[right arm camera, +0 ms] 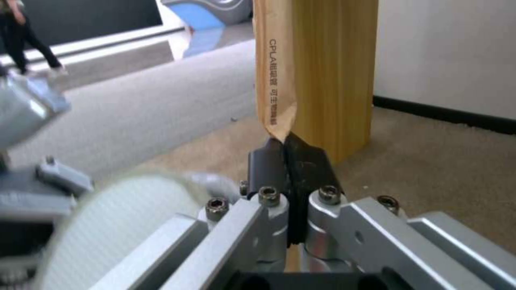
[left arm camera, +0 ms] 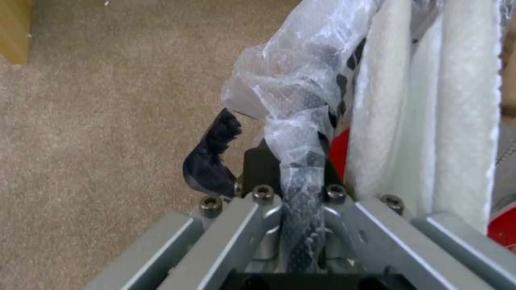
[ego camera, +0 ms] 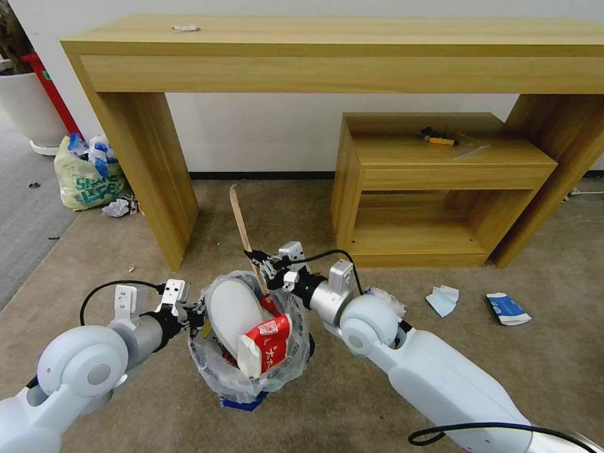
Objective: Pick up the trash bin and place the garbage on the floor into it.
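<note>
Gripping the bagged rim of the trash bin [ego camera: 251, 371], the left hand [ego camera: 196, 313] holds it off the carpet. Just beyond that rim, the right hand [ego camera: 267, 272] is clamped on a paper-wrapped straw [ego camera: 242, 226] that rises above the white slipper [ego camera: 233, 311] and red wrapper [ego camera: 270, 349] inside.

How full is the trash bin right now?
Full: a white slipper and red wrapper stick out above the trash bin rim.
</note>
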You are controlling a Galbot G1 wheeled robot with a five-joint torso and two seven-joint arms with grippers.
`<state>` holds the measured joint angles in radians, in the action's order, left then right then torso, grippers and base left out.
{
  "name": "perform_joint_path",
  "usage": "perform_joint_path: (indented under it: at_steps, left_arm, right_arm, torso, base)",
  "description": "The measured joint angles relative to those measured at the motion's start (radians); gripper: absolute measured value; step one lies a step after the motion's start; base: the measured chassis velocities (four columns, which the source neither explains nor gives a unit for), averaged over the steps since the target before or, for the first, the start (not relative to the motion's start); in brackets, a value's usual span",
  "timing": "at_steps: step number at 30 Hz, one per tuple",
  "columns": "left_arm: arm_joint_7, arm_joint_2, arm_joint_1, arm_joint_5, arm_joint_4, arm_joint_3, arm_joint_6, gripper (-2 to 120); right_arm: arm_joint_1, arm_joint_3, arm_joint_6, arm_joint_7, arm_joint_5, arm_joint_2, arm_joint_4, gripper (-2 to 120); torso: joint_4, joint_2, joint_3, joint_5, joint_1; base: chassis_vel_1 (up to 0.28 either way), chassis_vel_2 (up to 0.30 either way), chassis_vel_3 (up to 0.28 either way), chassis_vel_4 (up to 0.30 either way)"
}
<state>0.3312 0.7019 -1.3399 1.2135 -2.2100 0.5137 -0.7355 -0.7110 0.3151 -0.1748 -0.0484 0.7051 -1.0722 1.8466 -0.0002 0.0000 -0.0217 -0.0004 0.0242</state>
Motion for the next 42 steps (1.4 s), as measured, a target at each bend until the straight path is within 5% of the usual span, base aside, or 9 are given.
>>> perform_joint_path:
  at_steps: [5,31,42]
  left_arm:
    - [0.001,0.002,-0.001,0.003,-0.004,0.002,0.000,0]
    - [0.002,0.010,-0.007,-0.015,0.052,0.015,0.000,0]
    - [0.003,0.032,-0.014,-0.033,0.054,0.007,0.000,0]
  right_arm:
    - [-0.025,0.011,0.009,-0.004,-0.038,0.006,-0.006,3]
    - [-0.203,-0.100,0.012,0.081,-0.057,0.108,0.166,97]
    - [-0.214,-0.101,0.007,0.086,-0.056,0.139,0.213,100]
  torso:
    - [0.0000,0.000,0.000,0.0000,0.000]
    - [0.0002,0.000,0.000,0.0000,0.000]
    - [0.0001,0.000,0.000,0.0000,0.000]
  base:
    - [0.000,0.000,0.000,0.000]
    - [0.000,0.000,0.000,0.000]
    - [0.000,0.000,0.000,0.000]
